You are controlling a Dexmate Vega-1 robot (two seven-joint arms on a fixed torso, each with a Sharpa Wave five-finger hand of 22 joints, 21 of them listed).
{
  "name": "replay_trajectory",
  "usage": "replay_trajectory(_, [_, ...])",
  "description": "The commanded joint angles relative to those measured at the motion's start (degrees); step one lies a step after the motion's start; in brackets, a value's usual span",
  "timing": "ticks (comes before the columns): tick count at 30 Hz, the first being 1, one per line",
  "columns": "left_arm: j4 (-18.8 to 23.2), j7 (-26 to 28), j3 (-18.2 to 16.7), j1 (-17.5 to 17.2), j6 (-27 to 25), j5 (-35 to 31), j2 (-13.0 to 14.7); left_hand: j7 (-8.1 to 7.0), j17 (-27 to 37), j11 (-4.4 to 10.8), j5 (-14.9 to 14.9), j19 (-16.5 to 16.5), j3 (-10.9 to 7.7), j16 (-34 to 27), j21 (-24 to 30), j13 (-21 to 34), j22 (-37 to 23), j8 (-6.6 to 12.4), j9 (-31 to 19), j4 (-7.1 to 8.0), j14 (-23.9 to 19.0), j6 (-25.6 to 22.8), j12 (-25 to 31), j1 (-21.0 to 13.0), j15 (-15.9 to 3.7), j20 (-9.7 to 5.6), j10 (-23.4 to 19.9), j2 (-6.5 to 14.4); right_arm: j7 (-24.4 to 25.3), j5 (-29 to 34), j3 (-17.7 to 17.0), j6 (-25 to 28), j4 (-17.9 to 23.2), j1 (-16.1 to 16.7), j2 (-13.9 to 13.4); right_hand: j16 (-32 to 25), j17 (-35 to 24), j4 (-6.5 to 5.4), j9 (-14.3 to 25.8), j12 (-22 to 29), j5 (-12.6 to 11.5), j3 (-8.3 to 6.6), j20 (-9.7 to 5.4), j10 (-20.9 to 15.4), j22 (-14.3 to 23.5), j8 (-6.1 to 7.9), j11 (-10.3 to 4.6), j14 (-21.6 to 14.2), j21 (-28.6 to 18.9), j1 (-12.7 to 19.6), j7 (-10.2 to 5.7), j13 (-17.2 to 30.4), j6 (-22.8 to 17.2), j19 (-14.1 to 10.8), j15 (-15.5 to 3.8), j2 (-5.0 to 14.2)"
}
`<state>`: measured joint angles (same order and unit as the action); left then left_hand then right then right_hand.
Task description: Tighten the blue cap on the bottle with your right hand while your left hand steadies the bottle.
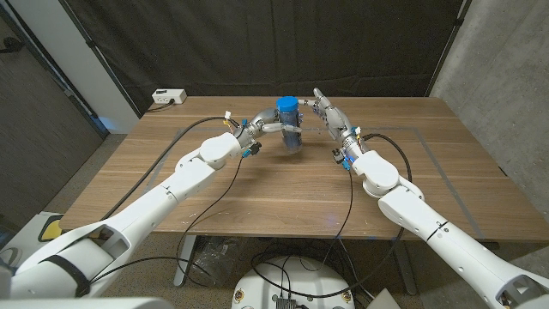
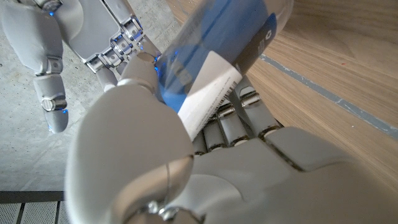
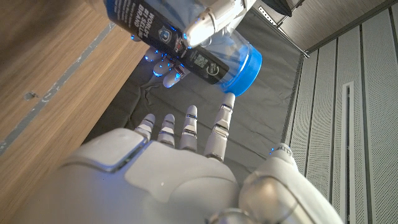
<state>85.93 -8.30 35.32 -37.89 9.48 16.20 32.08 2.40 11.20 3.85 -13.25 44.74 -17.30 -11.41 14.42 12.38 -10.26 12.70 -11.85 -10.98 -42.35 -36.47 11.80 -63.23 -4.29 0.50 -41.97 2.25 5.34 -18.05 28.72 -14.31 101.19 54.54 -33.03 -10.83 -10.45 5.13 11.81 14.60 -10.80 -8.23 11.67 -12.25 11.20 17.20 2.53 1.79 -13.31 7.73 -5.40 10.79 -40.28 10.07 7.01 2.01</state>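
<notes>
Big white arms sweep in from the bottom corners of the head view toward upper centre. There the left hand (image 1: 257,129) wraps the bottle (image 1: 291,133) around its body, holding it upright above the wooden table (image 1: 257,197). The right hand (image 1: 330,114) hangs just right of it, fingers apart, holding nothing, one fingertip near the blue cap (image 1: 286,106). The cap tops the upright axis, just left of that hand, so I'd expect a short reach.

Lab test bay: black backdrop curtain (image 1: 257,43), concrete wall (image 1: 502,60), taped wooden table (image 1: 257,189).
</notes>
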Motion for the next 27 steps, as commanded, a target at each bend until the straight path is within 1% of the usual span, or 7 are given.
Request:
replay_trajectory(1, [-2.2,-1.1,0.5,1.2,0.1,0.5,-0.9,1.27,0.0,0.32,0.2,0.5,-3.98,0.1,0.2,0.3,-0.2,-0.02,-0.2,3.64,-0.3,-1.8,-0.1,-3.0,0.03,-0.14,-0.1,4.8,0.0,-1.9,-1.6,-2.1,1.1,2.4,-0.9,-0.6,-0.1,0.34,-0.1,0.4,-0.3,-0.5,0.6,-0.9,0.1,0.14,-0.42,-1.0,-0.2,0.3,-0.16,0.1,-0.8,0.3,0.09,1.16])
replay_trajectory(12, [-3.3,-1.9,1.2,2.0,0.6,0.5,-1.7,1.28,0.0,0.29,0.2,0.6,-4.1,0.1,0.1,0.3,-0.2,-0.05,-0.2,3.67,-0.2,-1.8,-0.1,-2.8,0.07,-0.14,-0.2,4.7,1.0,-1.5,-3.3,-3.8,2.5,4.4,-1.7,-0.7,-0.1,0.57,-0.2,0.6,-0.3,-1.34,0.47,-1.8,0.2,-0.13,-0.86,-2.2,-0.7,1.4,-0.88,0.1,-1.1,-1.2,-0.22,2.48])
replay_trajectory(13, [-3.0,-1.8,1.1,1.9,0.4,0.5,-1.6,1.33,0.0,0.27,0.2,0.6,-4.12,0.1,0.1,0.3,-0.2,-0.06,-0.2,3.68,-0.2,-1.8,-0.1,-2.8,0.07,-0.11,-0.2,4.7,1.4,-1.6,-3.3,-3.2,2.6,4.4,-1.5,-0.6,-0.1,0.7,-0.2,0.5,-0.3,-1.57,0.51,-1.8,0.2,-0.68,-0.91,-2.3,-0.9,1.7,-1.13,0.0,-0.1,-1.7,-0.23,2.72])
replay_trajectory(15, [-2.4,-1.4,1.1,1.6,0.2,0.3,-1.4,1.27,0.0,0.29,0.3,0.6,-4.15,0.1,0.1,0.3,-0.2,-0.06,-0.2,3.68,-0.2,-1.8,-0.2,-2.7,0.07,-0.12,0.0,4.6,1.0,-2.0,-3.3,-3.0,2.1,4.2,-1.4,-0.4,-0.1,1.06,-0.2,0.2,0.0,-1.71,0.63,-1.7,0.1,-2.61,-0.27,-2.7,-0.9,2.2,0.96,0.1,3.7,-2.4,-0.12,2.49])
replay_trajectory(17, [-1.8,-1.2,1.1,1.3,-0.1,0.2,-1.2,1.28,0.0,0.19,0.3,0.6,-4.18,0.1,0.1,0.3,-0.2,-0.07,-0.2,3.68,-0.2,-1.8,-0.2,-2.7,0.02,-0.11,0.0,4.6,0.9,-2.2,-3.1,-2.2,1.9,3.8,-1.3,-0.2,-0.1,1.15,-0.1,-0.2,0.2,-1.56,0.65,-1.1,0.1,-3.77,0.73,-2.5,-0.8,2.2,2.01,0.1,6.1,-2.5,0.13,2.05])
replay_trajectory(20, [-0.8,-0.8,1.0,0.8,-0.4,0.0,-0.8,1.23,0.0,0.51,0.3,0.6,-4.24,0.1,0.1,0.3,-0.2,-0.09,-0.2,3.69,-0.2,-1.8,-0.1,-2.6,0.05,-0.11,-0.1,4.6,0.4,-1.9,-2.5,-2.0,0.8,2.9,-1.0,0.2,-0.2,1.2,-0.1,-1.0,0.3,-1.36,0.65,0.6,0.1,-5.0,1.21,-1.5,-0.7,2.1,2.59,0.1,8.8,-2.6,0.63,1.61])
replay_trajectory(27, [3.3,1.3,0.3,-1.7,-1.9,-0.3,0.9,1.27,0.0,0.44,0.3,0.6,-4.33,0.1,0.0,0.3,-0.2,-0.1,-0.2,3.71,-0.2,-1.8,-0.1,-2.6,0.05,-0.09,-0.1,4.6,-0.8,-1.2,-0.9,-1.5,-2.6,-0.3,0.5,0.5,-0.3,1.08,-0.1,-1.5,0.3,-0.97,0.68,1.9,0.1,-5.76,1.19,-0.2,-0.3,1.6,2.93,0.1,10.9,-2.0,0.78,1.04])
